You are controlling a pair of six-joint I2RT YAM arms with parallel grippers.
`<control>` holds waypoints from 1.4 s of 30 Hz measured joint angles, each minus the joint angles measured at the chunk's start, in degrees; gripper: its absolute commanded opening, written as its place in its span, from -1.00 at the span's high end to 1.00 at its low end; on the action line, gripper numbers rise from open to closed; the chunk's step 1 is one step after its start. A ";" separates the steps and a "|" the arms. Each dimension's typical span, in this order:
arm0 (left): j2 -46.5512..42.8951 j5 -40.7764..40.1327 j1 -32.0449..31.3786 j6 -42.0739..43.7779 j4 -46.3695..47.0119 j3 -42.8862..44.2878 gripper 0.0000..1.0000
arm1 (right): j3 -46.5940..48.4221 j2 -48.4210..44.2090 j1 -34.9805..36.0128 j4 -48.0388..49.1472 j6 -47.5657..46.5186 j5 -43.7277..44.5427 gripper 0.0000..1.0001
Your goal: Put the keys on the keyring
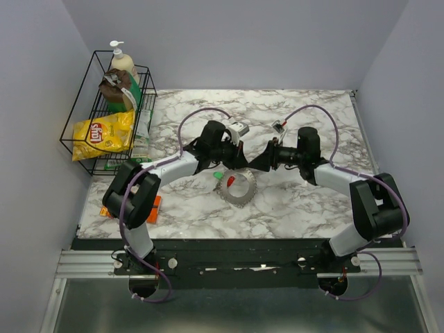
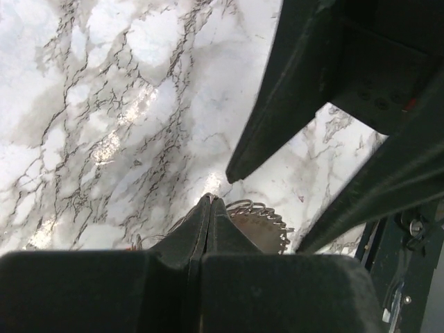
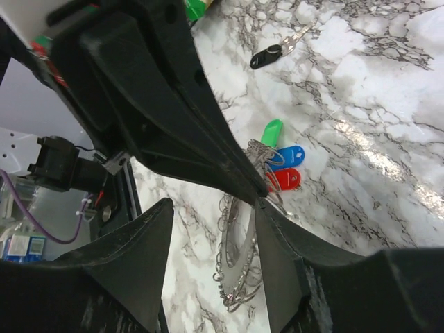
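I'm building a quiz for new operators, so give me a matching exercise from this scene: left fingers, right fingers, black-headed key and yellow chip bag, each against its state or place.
Column 1
1. left fingers
2. right fingers
3. black-headed key
4. yellow chip bag

Column 2
a. in the wire basket
b. open
c. shut
d. on the marble table, apart from the keyring

Pairs: 1-c, 2-b, 3-d, 4-a
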 measured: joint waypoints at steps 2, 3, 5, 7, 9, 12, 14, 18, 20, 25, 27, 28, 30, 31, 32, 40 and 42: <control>2.43 -0.28 0.00 -0.04 -0.55 1.53 1.00 | -0.31 -0.15 0.00 -0.13 -0.02 0.90 -0.20; 3.87 -0.46 0.00 -0.11 -0.85 2.40 1.00 | -0.50 -0.24 0.00 -0.20 -0.02 1.25 -0.20; 6.88 -1.29 0.00 -0.26 -1.46 4.33 1.00 | -1.05 -0.57 0.00 -0.55 -0.04 2.05 -0.20; 9.07 -1.99 0.00 -0.39 -1.86 5.73 1.00 | -1.25 -0.98 0.00 -1.29 -0.13 2.84 -0.21; 11.30 -2.73 0.00 -0.46 -2.73 7.34 0.97 | -1.36 -1.66 0.00 -2.08 -0.42 4.02 -0.21; 13.84 -3.87 0.00 -0.61 -3.82 9.53 0.74 | -1.53 -2.89 0.00 -3.13 -0.70 5.64 -0.22; 14.97 -4.52 0.00 -0.81 -4.35 10.51 0.31 | -1.55 -3.61 0.00 -3.82 -0.94 6.60 -0.22; 15.76 -5.66 0.07 -1.66 -4.50 11.19 -0.27 | -1.53 -4.55 0.00 -5.40 -1.27 8.11 -0.22; 15.76 -6.05 0.20 -2.43 -4.15 11.19 -0.43 | -1.53 -4.76 0.00 -5.99 -1.36 8.68 -0.22; 15.12 -6.47 1.44 -4.61 -2.56 10.45 -0.52 | -1.53 -5.29 0.00 -6.71 -1.27 9.66 -0.22; 13.64 -6.60 2.84 -6.01 -1.46 8.81 -0.53 | -1.51 -5.38 0.00 -6.73 -0.74 10.10 -0.21; 12.48 -6.62 3.96 -7.06 -0.70 7.48 -0.53 | -1.44 -5.35 0.00 -6.84 -0.31 10.25 -0.20; 10.34 -6.64 6.21 -8.66 0.83 4.94 -0.52 | -0.50 -4.68 0.02 -7.61 0.68 10.45 -0.18; 8.76 -6.64 7.82 -9.75 1.49 3.30 -0.52 | 0.44 -3.98 0.02 -8.07 1.20 10.67 -0.17; 7.39 -6.64 9.20 -10.56 1.90 1.90 -0.51 | 1.51 -3.13 0.04 -8.52 1.68 10.88 -0.15; 3.50 -6.14 14.23 -14.14 2.45 -0.96 -0.46 | 12.48 5.35 3.54 -15.52 5.25 13.97 0.00; 3.17 -5.84 14.21 -14.64 2.40 -1.86 -0.45 | 14.27 7.17 4.96 -16.92 6.43 14.71 0.04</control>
